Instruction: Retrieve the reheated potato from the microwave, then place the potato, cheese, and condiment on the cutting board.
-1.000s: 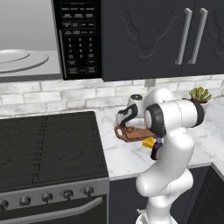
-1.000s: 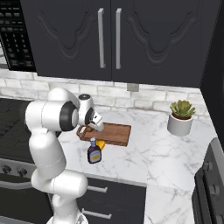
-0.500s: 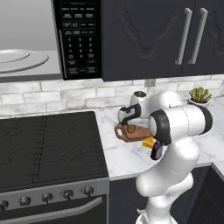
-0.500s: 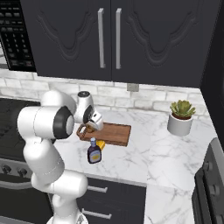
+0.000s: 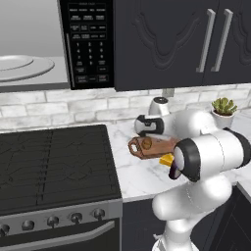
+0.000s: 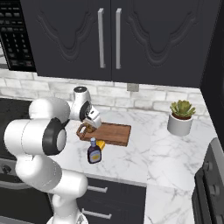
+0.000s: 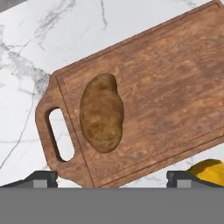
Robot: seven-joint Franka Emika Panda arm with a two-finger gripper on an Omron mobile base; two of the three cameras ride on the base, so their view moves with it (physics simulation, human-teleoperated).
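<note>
One of the three items is already in place: the potato (image 7: 101,113) lies on the cutting board (image 7: 175,83), directly below the pincer (image 7: 111,177) and between its two fingertips (image 7: 41,177), close to the board's handle end. Beyond one fingertip, just off the board's long edge, the cheese (image 7: 210,168) rests on the marble counter (image 7: 26,39). The condiment bottle (image 6: 93,152) stands just beside the cheese, a little farther from the pincer and nearer the counter's front edge. The microwave (image 5: 88,44) is well away, up and to the side, its door open over the stove (image 5: 54,157). A potted plant (image 6: 181,117) sits far off along the counter.

What could go wrong from here, in my judgement: cheese and bottle sit so close together that a reach for the wedge could knock the slim bottle over or push it toward the counter edge. A low sweep across the board could also roll the potato off, since it lies loose. Setting either item down near the handle end risks crowding the potato.

The pincer hangs just above the board with its jaws spread wide, gripping nothing and touching nothing.
</note>
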